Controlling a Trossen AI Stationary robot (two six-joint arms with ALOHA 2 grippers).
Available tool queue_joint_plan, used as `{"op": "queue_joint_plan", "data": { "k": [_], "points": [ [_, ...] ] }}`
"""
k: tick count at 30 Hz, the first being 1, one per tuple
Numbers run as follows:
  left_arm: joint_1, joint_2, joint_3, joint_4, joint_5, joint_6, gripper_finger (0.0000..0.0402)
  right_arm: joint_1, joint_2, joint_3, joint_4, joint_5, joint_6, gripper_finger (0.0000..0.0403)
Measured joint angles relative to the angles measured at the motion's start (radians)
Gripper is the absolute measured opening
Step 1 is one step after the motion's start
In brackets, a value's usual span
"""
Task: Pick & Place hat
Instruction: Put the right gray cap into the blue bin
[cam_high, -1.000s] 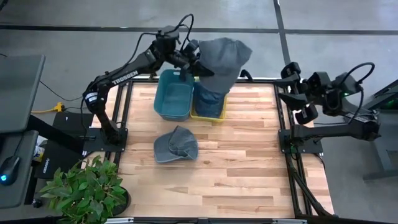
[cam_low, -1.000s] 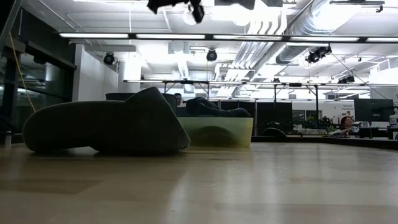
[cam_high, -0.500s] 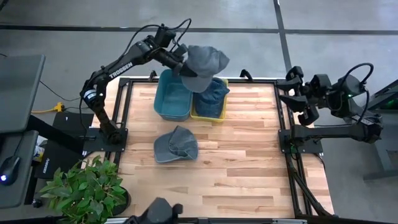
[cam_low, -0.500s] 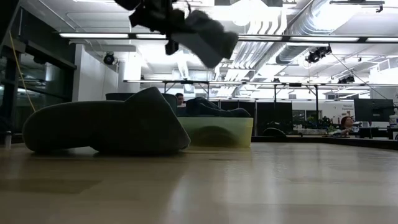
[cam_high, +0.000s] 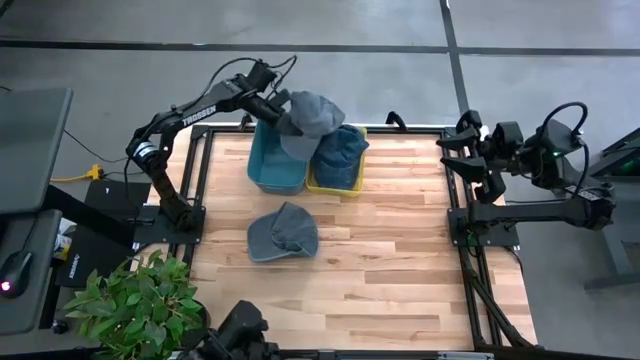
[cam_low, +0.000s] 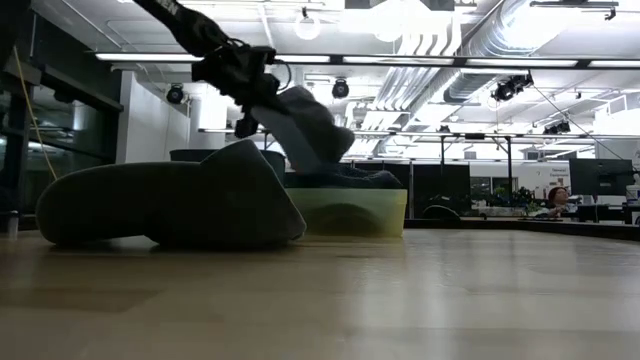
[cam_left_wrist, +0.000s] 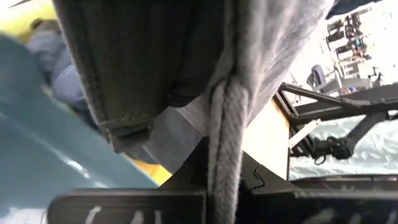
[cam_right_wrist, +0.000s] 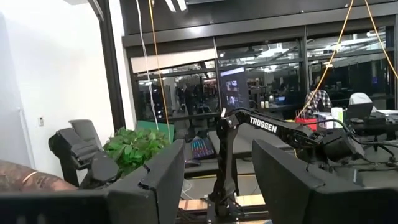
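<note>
High view shows my left pincer (cam_high: 275, 105) pinching a grey hat (cam_high: 308, 120) above the blue bin (cam_high: 278, 165) and yellow bin (cam_high: 338, 165) at the tabletop's (cam_high: 400, 260) far edge, while my right pincer (cam_high: 452, 158), spread, waits off the right edge.

Open-plan office doubling as robotics lab: exposed ceiling ducts (cam_low: 520, 40), strip lights (cam_low: 170, 57), rows of monitors (cam_low: 615, 175), seated person (cam_low: 557, 197), potted plant (cam_high: 135, 305), wooden surface (cam_high: 400, 250) on grey concrete floor (cam_high: 100, 60).
</note>
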Motion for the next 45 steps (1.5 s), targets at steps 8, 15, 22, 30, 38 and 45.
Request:
{"op": "queue_joint_plan", "data": {
  "k": [8,15,22,30,38,45],
  "points": [
    [0.063,-0.072,-0.043,-0.010,-0.020,-0.007,0.0005,0.000,0.000,0.000,-0.010,0.020,0.002,0.0181],
    [0.092,-0.144,-0.042,-0.075,-0.129,-0.017,0.0005,0.000,0.000,0.000,-0.011,0.052,0.003,0.0181],
    [0.085,-0.152,-0.050,-0.118,-0.121,-0.019,0.0005,0.000,0.000,0.000,-0.010,0.066,-0.002,0.0181],
    [0.062,-0.152,-0.175,-0.080,-0.114,-0.066,0.0005,0.000,0.007,0.000,-0.010,0.068,-0.002,0.0181],
    [0.063,-0.151,-0.287,0.016,-0.104,-0.099,0.0005,0.000,0.041,0.000,-0.010,0.067,0.002,0.0181],
    [0.055,-0.151,-0.302,0.019,-0.157,-0.101,0.0067,0.000,0.067,0.000,0.009,0.063,0.004,0.0181]
  ]
}}
